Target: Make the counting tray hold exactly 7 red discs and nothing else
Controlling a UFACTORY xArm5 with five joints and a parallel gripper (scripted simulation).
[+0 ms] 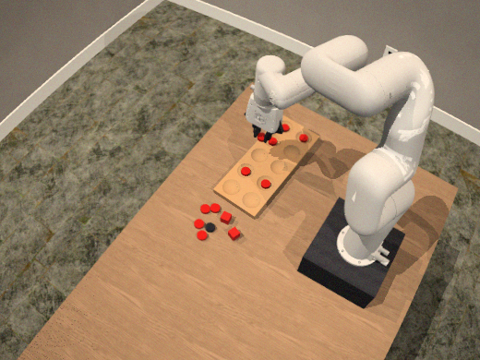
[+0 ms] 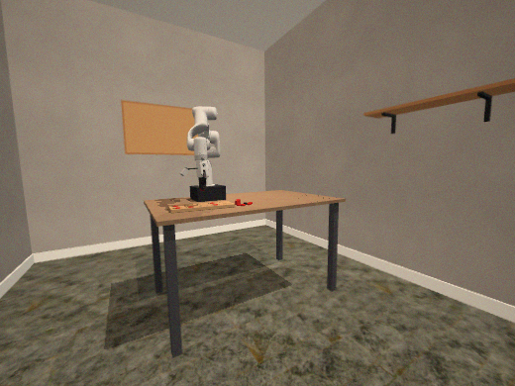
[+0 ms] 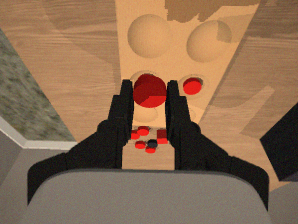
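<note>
The wooden counting tray (image 1: pixel 268 166) lies flat on the table, with several red discs resting in its pockets, such as one (image 1: pixel 303 138) at the far end and one (image 1: pixel 246 171) near the middle. My gripper (image 1: pixel 261 135) is over the tray's far end, shut on a red disc (image 3: pixel 149 91). In the wrist view the gripper (image 3: pixel 149 95) holds this disc right over a pocket, beside a pocket with a disc (image 3: pixel 192 86). Whether the held disc touches the pocket floor is unclear. Two empty pockets (image 3: pixel 149 35) lie beyond it.
Loose pieces lie on the table off the tray's near end: several red discs (image 1: pixel 205 209), a black disc (image 1: pixel 210 227) and two red cubes (image 1: pixel 225 217) (image 1: pixel 234 234). The arm's black base (image 1: pixel 351 258) stands to the right of the tray.
</note>
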